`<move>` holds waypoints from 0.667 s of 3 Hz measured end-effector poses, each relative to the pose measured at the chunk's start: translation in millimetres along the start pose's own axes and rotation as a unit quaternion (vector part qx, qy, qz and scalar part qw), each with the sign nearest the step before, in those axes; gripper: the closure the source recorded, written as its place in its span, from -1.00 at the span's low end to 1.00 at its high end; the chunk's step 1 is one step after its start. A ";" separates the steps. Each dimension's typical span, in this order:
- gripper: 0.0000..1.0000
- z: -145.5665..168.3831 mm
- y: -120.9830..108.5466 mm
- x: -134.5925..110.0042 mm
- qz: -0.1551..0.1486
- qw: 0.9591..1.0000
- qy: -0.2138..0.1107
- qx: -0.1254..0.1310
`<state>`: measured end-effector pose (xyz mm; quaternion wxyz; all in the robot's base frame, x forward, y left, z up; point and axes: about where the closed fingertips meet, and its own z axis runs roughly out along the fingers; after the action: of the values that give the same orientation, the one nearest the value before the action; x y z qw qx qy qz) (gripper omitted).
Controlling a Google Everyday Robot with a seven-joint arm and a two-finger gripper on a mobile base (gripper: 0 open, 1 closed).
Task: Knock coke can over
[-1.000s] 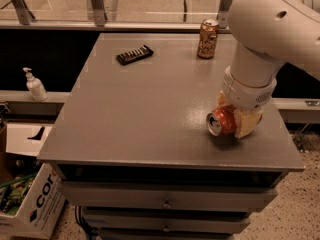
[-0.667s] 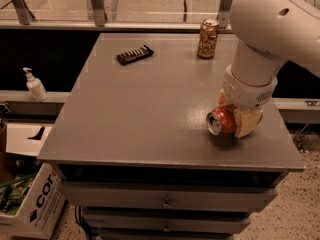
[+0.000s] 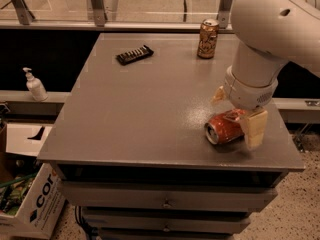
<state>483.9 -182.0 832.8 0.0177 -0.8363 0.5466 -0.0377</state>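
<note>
Grey matte table (image 3: 140,114) holds a black-wrapped snack bar (image 3: 134,54) well left of the gripper (image 3: 236,113) and a gold-brown can (image 3: 207,39) upright beyond it. The glossy red-orange coke can (image 3: 225,128) lies toppled just beneath the gripper, whose cream fingers (image 3: 254,129) stand apart astride it. Knocking looks done.

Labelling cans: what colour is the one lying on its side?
Red-orange coke can, silver top, seen in the camera view; end effector sits directly over it.
</note>
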 end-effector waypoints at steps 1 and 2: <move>-1.00 0.1 0.0 -0.1 0.000 1.000 0.000 0.000; -1.00 -0.5 0.3 4.0 0.010 1.000 -0.011 0.003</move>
<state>485.1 -185.8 833.5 0.0261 -0.8309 0.5550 -0.0300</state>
